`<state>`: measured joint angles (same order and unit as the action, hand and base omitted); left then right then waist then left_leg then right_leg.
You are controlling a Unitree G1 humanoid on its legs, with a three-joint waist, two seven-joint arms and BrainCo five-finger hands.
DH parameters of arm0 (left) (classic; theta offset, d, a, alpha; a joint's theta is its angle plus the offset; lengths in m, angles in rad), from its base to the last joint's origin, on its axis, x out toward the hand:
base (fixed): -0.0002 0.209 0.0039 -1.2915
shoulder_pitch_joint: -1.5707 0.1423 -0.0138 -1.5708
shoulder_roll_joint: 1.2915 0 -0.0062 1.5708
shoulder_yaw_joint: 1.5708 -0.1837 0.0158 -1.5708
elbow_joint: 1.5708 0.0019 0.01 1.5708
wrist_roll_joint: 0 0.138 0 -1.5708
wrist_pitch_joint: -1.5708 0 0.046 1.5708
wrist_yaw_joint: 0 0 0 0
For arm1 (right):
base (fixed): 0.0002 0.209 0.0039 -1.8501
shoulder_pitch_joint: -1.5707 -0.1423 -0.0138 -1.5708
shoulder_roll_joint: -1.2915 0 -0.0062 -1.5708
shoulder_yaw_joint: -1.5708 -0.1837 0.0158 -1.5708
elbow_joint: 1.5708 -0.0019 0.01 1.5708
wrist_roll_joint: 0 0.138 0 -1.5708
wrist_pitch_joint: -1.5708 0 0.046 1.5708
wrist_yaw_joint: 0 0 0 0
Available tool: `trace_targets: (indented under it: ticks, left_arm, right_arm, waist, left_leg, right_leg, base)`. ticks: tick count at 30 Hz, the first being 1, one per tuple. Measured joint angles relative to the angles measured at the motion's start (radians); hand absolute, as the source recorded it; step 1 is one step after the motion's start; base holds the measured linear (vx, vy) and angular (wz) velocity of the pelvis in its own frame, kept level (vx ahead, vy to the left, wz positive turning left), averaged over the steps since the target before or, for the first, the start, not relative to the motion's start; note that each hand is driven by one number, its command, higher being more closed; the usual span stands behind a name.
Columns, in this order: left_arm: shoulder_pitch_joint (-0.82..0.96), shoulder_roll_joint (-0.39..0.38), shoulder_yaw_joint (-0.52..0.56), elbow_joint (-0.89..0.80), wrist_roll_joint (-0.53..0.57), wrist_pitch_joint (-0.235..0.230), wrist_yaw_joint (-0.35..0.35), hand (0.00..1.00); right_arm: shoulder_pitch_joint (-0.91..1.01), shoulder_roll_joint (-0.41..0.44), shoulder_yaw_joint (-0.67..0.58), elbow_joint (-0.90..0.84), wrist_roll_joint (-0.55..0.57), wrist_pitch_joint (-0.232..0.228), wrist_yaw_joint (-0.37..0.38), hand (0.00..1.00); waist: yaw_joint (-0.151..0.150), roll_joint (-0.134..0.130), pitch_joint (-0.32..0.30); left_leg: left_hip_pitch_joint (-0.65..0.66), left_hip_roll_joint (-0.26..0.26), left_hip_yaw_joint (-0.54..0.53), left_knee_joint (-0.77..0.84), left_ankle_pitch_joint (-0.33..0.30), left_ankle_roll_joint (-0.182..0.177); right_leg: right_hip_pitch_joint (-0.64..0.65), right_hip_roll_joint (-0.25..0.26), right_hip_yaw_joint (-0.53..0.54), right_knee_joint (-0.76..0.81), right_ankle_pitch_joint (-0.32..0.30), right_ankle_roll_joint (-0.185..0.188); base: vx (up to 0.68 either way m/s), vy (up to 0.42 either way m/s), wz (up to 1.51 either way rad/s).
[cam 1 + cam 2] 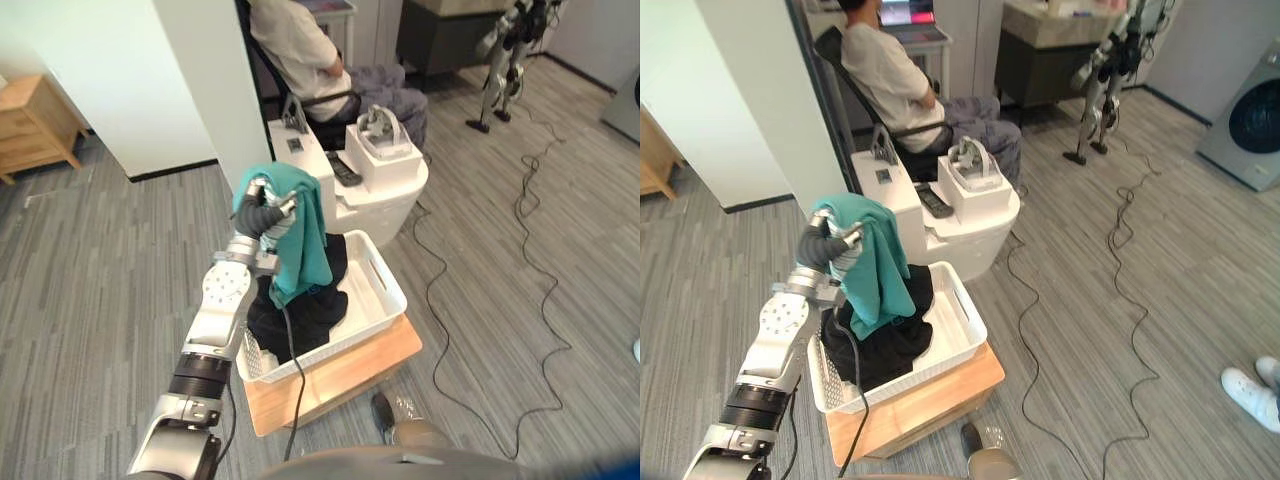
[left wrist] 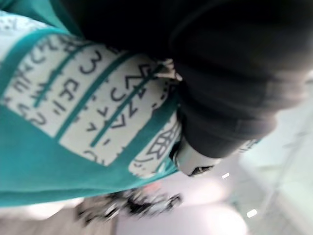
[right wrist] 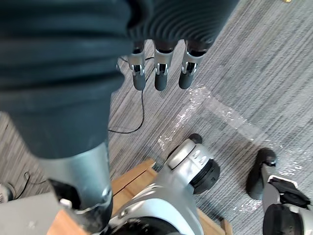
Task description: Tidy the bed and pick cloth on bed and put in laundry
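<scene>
1. Teal cloth [image 1: 305, 235]: draped over the left hand [image 1: 268, 212] and hanging from it in one long fold. Its long axis runs near vertical, top bunched over the hand, lower end down at the dark clothes [image 1: 305, 318].
2. Left hand: raised above the basket. Its fingers are curled into the teal fabric as far as they show, so it reads as gripping the cloth. The left wrist view has the printed panel of the cloth pressed close against the hand.
3. Laundry basket [image 1: 386, 272]: white, open-topped, set on a low wooden worktop [image 1: 345, 378] on the floor. The dark clothes are already heaped inside.
4. Governing relation: the basket lies straight below the left hand, toward the side of the tub nearer the robot's left. The cloth's hem meets or nearly meets the dark heap. The judged remainder is a short drop or a release, with no sideways travel needed.
5. Risk, judged: the upper folds wrap the hand, so the fabric may cling when the fingers let go.
6. Right hand [image 3: 161, 74]: fingers straight and relaxed, holding nothing, over the bare floor and well apart from the basket. The left arm is the nearer one.
</scene>
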<state>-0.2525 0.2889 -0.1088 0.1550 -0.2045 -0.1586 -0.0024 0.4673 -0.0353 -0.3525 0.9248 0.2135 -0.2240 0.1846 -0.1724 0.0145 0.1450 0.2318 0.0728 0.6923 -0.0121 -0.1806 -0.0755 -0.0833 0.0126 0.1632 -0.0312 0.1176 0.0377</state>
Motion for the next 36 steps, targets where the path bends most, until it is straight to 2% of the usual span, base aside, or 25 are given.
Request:
trace_targets:
  ticks: [3,9,13,15,16,18,19,25,30,35,36]
  left_arm:
    - [0.040,-0.007,-0.070,0.031,0.041,-0.002,0.001,1.00]
    - [0.161,-0.045,-0.202,0.079,0.102,0.007,0.000,1.00]
    - [0.180,-0.047,-0.258,0.150,0.159,0.083,0.016,1.00]
    - [0.177,-0.047,-0.266,0.222,0.191,0.123,0.063,1.00]
    - [0.172,-0.046,-0.263,0.265,0.199,0.144,0.111,1.00]
    - [0.160,-0.045,-0.247,0.322,0.201,0.160,0.159,1.00]
    - [0.150,-0.045,-0.235,0.347,0.209,0.167,0.190,0.00]
    - [0.124,-0.041,-0.157,0.390,0.237,0.160,0.295,0.00]
    - [0.110,-0.029,-0.098,0.387,0.237,0.144,0.321,0.00]
    - [0.110,-0.003,-0.076,0.355,0.214,0.130,0.313,0.00]
    - [0.112,-0.002,-0.074,0.335,0.181,0.125,0.306,0.00]
  right_arm:
    - [-0.004,0.000,0.004,-0.003,-0.003,0.002,0.000,0.00]
    - [-0.007,-0.005,0.026,0.002,-0.028,0.007,0.006,0.00]
    - [-0.031,-0.025,0.054,0.002,-0.043,0.011,0.006,0.00]
    - [-0.048,-0.031,0.072,0.002,-0.043,0.012,0.006,0.00]
    - [-0.059,-0.032,0.086,0.001,-0.046,0.013,0.005,0.00]
    - [-0.076,-0.033,0.088,0.006,-0.060,0.020,0.004,0.00]
    - [-0.077,-0.034,0.089,0.006,-0.060,0.021,0.004,0.00]
    - [-0.077,-0.055,0.113,0.006,-0.060,0.021,0.005,0.00]
    - [-0.077,-0.055,0.127,0.009,-0.060,0.021,0.003,0.00]
    - [-0.075,-0.055,0.127,0.014,-0.062,0.018,0.001,0.00]
    - [-0.073,-0.055,0.127,0.014,-0.063,0.016,0.000,0.00]
  waist:
    - [-0.006,0.010,0.030]
    - [-0.018,0.020,0.044]
    - [-0.035,0.035,0.058]
    - [-0.048,0.041,0.061]
    - [-0.055,0.042,0.063]
    - [-0.059,0.041,0.084]
    - [-0.059,0.043,0.090]
    - [-0.063,0.050,0.096]
    - [-0.063,0.053,0.094]
    - [-0.058,0.054,0.091]
    - [-0.057,0.056,0.088]
  left_leg:
    - [-0.007,0.004,0.015,0.014,-0.003,-0.005]
    - [-0.005,0.025,0.031,0.037,-0.015,-0.010]
    - [-0.009,0.035,0.032,0.067,-0.034,-0.009]
    - [-0.031,0.040,0.036,0.091,-0.044,-0.008]
    - [-0.045,0.043,0.035,0.102,-0.047,-0.008]
    - [-0.046,0.045,0.035,0.108,-0.047,-0.008]
    - [-0.054,0.049,0.031,0.114,-0.049,-0.009]
    - [-0.065,0.056,0.014,0.121,-0.053,-0.011]
    - [-0.055,0.057,0.009,0.119,-0.053,-0.011]
    - [-0.024,0.057,0.000,0.113,-0.053,-0.011]
    - [-0.022,0.057,-0.008,0.108,-0.053,-0.011]
  right_leg:
    - [-0.016,0.009,0.015,0.011,-0.002,-0.002]
    - [-0.019,0.024,0.016,0.034,-0.017,-0.008]
    - [-0.022,0.025,0.015,0.056,-0.032,-0.005]
    - [-0.041,0.022,0.015,0.058,-0.033,-0.003]
    - [-0.048,0.021,0.015,0.058,-0.032,-0.001]
    - [-0.048,0.021,0.014,0.057,-0.032,0.001]
    - [-0.050,0.021,0.013,0.053,-0.030,0.002]
    - [-0.051,0.020,-0.005,0.045,-0.023,-0.003]
    - [-0.039,0.019,-0.017,0.044,-0.023,-0.003]
    - [-0.003,0.017,-0.030,0.038,-0.024,-0.004]
    - [0.007,0.015,-0.038,0.032,-0.024,-0.004]
  base:
    - [0.02,-0.032,-0.17]
    - [0.01,-0.039,-0.04]
    - [-0.04,-0.039,0.00]
    - [-0.07,-0.043,-0.05]
    - [-0.06,-0.053,-0.02]
    - [-0.04,-0.046,0.01]
    - [-0.03,-0.044,0.05]
    - [0.00,-0.021,0.05]
    - [0.01,-0.006,0.05]
    - [-0.02,-0.025,0.09]
    - [-0.05,-0.043,0.16]
